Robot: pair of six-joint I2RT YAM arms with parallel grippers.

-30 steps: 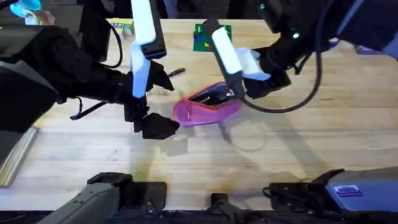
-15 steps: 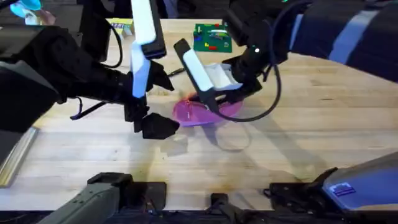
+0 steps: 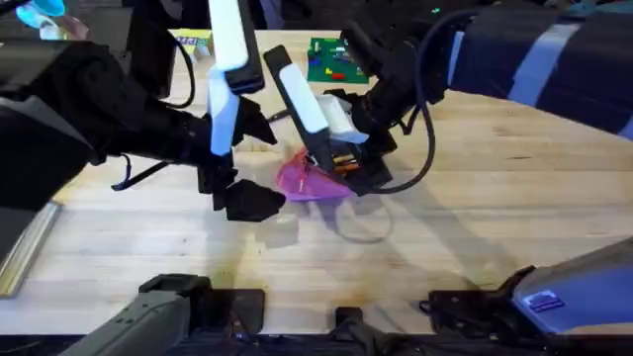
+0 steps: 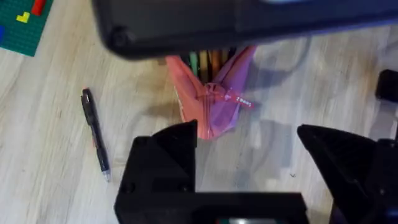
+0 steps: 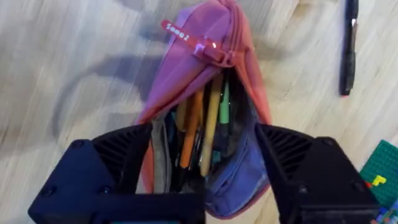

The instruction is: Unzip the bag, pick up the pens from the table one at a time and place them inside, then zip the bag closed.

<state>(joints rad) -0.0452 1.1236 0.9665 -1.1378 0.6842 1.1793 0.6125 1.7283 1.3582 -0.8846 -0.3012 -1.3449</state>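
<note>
The right gripper (image 5: 202,180) hangs right over the pink bag (image 5: 205,112), its black fingers (image 5: 102,171) spread apart on either side of the unzipped mouth, gripping nothing. Inside the pouch, orange, tan and green pens (image 5: 202,130) lie packed together. The left gripper (image 4: 261,168) sits just beside the bag's closed end, its fingers also apart and empty. The bag (image 3: 312,178) lies mid-surface (image 3: 495,208), and one black pen (image 4: 95,134) rests on the wood nearby, beyond the pouch, near a green block plate (image 3: 331,59).
</note>
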